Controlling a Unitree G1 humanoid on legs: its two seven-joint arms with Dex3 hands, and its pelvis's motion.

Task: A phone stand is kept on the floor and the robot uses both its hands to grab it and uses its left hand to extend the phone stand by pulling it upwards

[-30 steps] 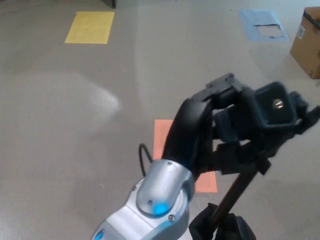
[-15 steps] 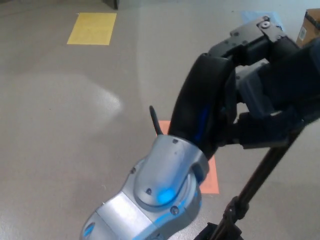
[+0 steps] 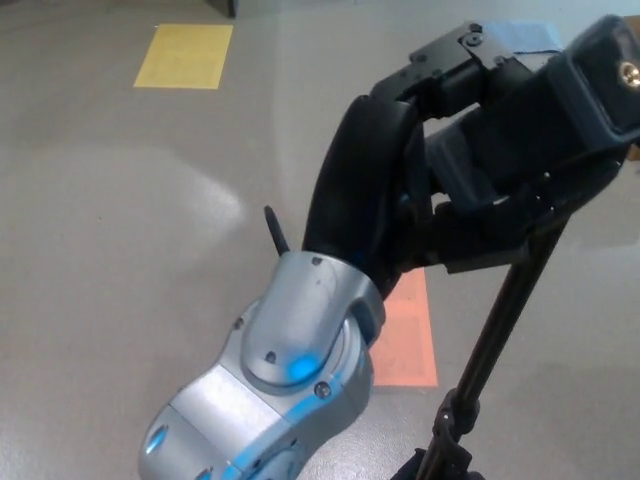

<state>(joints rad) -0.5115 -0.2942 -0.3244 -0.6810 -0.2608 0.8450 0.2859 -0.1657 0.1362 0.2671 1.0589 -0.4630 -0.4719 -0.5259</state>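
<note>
Grey concrete floor (image 3: 120, 260) fills the background, glossy in places, with coloured markers laid flat on it.

Left hand (image 3: 440, 170): black, raised high in the upper right of the head view, fingers (image 3: 475, 65) clenched around the head of the phone stand (image 3: 590, 100). The hand is grasping the stand; contact runs along the left side of the head block, and the thick fingers wrap over its top and front. The silver wrist housing (image 3: 300, 340) behind the hand shows a blue indicator light, and the forearm (image 3: 200, 440) enters from the bottom left. A thin black cable (image 3: 276, 232) stands up just behind the wrist.

Phone stand: the dark head block sits tilted at the upper right edge, with a brass-coloured screw (image 3: 630, 72) visible on its face. Below it a black pole (image 3: 505, 320) slants down and to the left to a collar joint (image 3: 450, 415) near the bottom edge. The base of the stand is cut off by the frame.

Right hand: not seen in this view.

Floor markers: a yellow rectangle (image 3: 184, 55) at the upper left, well apart from the stand; an orange rectangle (image 3: 405, 330) directly beneath the hand and beside the pole; a pale blue patch (image 3: 520, 35) at the top, partly hidden behind the fingers.
</note>
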